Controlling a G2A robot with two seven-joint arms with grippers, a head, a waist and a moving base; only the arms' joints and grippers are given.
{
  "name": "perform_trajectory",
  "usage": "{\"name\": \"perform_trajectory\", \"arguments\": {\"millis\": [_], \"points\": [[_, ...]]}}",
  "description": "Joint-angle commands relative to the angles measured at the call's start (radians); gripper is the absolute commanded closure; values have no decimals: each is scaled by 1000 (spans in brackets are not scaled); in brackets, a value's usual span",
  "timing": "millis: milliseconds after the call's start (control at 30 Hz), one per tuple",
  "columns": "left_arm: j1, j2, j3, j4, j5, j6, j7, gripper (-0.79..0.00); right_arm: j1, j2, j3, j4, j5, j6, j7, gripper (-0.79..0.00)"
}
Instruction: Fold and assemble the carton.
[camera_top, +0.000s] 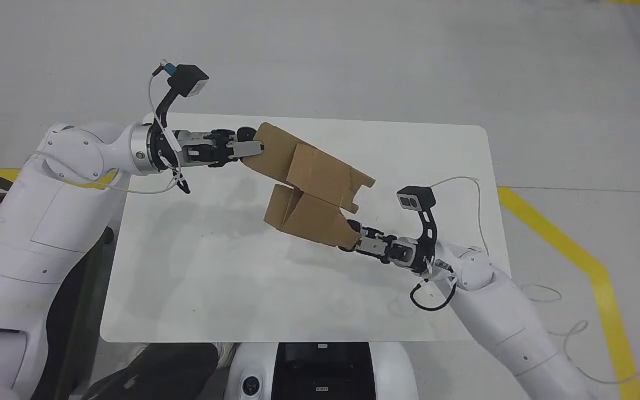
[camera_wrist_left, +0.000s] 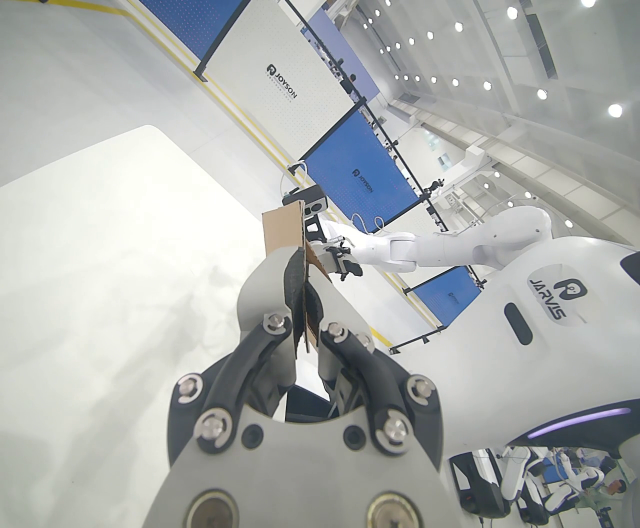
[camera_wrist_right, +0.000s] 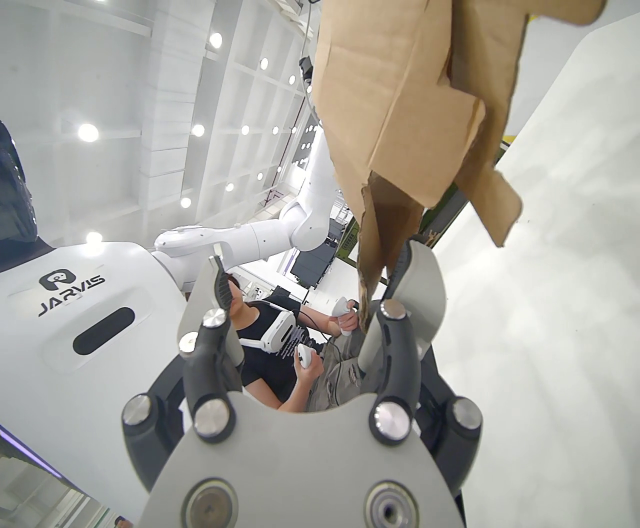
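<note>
Left gripper (camera_top: 250, 149) pinches the carton (camera_top: 312, 185) by one edge; right gripper (camera_wrist_right: 312, 272) gapes wide at the other end, gripping nothing, so the carton could sag or twist loose

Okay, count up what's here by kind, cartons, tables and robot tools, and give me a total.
carton: 1
table: 1
tools: 2 (left tool shut on the carton, right tool open at its lower edge)
Total: 4

One carton (camera_top: 310, 190) counted over the middle of one table (camera_top: 200, 280), two grippers counted, left gripper (camera_top: 250, 148) by the table's far edge, right gripper (camera_top: 352, 238) nearer its right edge.
</note>
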Motion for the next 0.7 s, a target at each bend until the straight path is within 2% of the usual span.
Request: {"name": "perform_trajectory", "arguments": {"millis": [0,200,433,667], "points": [[0,0,0,0,0,0,0,0,0,-1,1,-3,-4,1,0,-545],[0,0,0,0,0,0,0,0,6,-6,-3,-7,-22,14,-11,-459],[0,0,0,0,0,0,0,0,16,-13,-8,3,-51,29,-37,-437],[0,0,0,0,0,0,0,0,24,-20,-13,12,-88,47,-66,-348]]}}
